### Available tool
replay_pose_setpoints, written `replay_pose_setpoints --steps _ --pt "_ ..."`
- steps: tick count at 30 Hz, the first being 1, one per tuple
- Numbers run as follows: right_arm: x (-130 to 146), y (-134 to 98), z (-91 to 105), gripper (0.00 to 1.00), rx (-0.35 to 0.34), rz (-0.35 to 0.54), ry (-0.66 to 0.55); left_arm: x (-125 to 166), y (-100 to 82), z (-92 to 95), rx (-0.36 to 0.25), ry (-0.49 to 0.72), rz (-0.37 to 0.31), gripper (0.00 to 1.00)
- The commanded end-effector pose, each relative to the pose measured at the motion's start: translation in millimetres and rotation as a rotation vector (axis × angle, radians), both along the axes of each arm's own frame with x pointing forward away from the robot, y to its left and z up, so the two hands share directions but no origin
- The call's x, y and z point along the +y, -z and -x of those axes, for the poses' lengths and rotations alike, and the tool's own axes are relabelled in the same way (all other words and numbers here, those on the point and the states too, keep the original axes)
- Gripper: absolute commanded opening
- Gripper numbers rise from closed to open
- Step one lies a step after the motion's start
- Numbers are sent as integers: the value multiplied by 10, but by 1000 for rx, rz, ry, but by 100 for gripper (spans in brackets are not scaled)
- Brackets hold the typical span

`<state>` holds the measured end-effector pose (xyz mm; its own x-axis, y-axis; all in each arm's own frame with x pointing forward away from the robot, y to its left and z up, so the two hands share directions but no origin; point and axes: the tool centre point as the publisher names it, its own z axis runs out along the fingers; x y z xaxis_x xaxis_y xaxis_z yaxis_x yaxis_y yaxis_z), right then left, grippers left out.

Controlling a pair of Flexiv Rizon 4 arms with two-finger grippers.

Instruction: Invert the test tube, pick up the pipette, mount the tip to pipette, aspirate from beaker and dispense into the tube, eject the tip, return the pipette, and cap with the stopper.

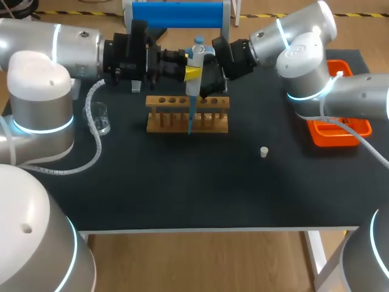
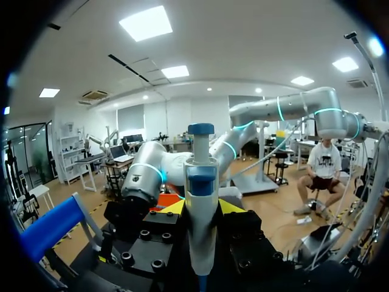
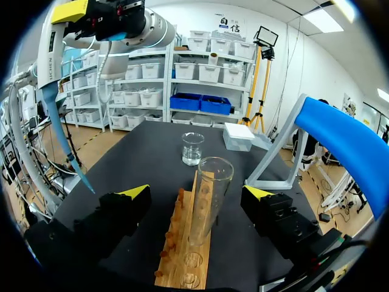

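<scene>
My left gripper point(image 1: 192, 73) is shut on the grey pipette point(image 1: 196, 61) and holds it upright over the wooden rack point(image 1: 187, 114). The pipette's blue tip point(image 1: 189, 121) hangs in front of the rack. In the left wrist view the pipette point(image 2: 200, 207) stands between the yellow fingertips point(image 2: 174, 208). My right gripper point(image 3: 196, 198) is open around the clear test tube point(image 3: 209, 194), which stands mouth-up in the rack point(image 3: 179, 255); neither finger touches it. Left of the rack stands the beaker point(image 3: 192, 149). The white stopper point(image 1: 264, 152) lies on the mat to the right.
The beaker point(image 1: 100, 118) sits on the table's left. An orange tray point(image 1: 338, 129) lies at the right edge under my right arm. A blue stand point(image 1: 176, 13) rises at the back, with a white box point(image 3: 238, 135) near it.
</scene>
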<state>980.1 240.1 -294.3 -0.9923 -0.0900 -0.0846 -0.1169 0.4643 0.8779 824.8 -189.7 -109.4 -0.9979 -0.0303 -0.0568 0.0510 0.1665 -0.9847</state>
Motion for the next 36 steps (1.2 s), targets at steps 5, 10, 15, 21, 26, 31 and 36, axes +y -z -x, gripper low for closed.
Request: replay_pose_setpoints --steps 5,10,15,21,26,31,36 --pt "-8 -8 4 100 0 2 0 -15 4 3 -2 -4 2 0" --pt "-8 -8 4 100 0 2 0 -15 4 3 -2 -4 2 0" --pt "-119 -50 66 100 1 -2 -11 -15 4 3 -2 -4 2 0" --pt "-371 -106 156 100 -6 -7 -5 -15 4 3 -2 -4 2 0" --pt "-562 -145 262 100 -16 0 -8 -15 4 3 -2 -4 2 0" --pt "-816 -164 383 100 -17 6 3 -15 4 3 -2 -4 2 0" --pt "-1159 -268 630 100 -32 -37 27 -15 4 3 -2 -4 2 0"
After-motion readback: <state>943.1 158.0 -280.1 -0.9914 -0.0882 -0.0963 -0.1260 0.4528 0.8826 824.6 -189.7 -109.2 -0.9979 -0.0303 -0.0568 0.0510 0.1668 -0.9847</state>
